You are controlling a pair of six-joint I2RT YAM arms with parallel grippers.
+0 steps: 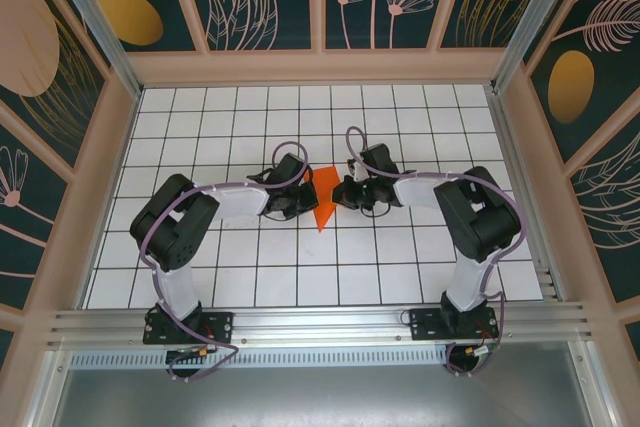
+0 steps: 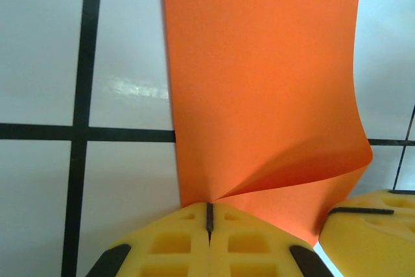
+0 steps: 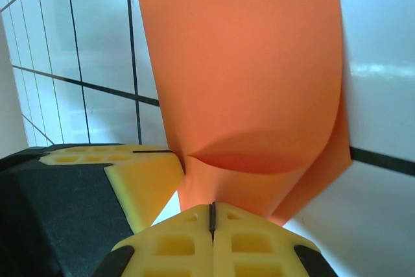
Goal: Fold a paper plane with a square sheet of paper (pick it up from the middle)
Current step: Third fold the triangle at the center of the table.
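Orange sheet of paper [image 1: 321, 199], partly folded, sits at the middle of the top view, pinched in the closed jaws of my left gripper [image 2: 209, 218] and right gripper [image 3: 212, 218], and I reckon any uneven pull between them could tear it or skew the crease.

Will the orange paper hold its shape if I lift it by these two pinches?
Probably floppy: the paper curls and buckles beside the left gripper. Likely light and thin, so it may sway. Pulling against the right gripper might tear it.
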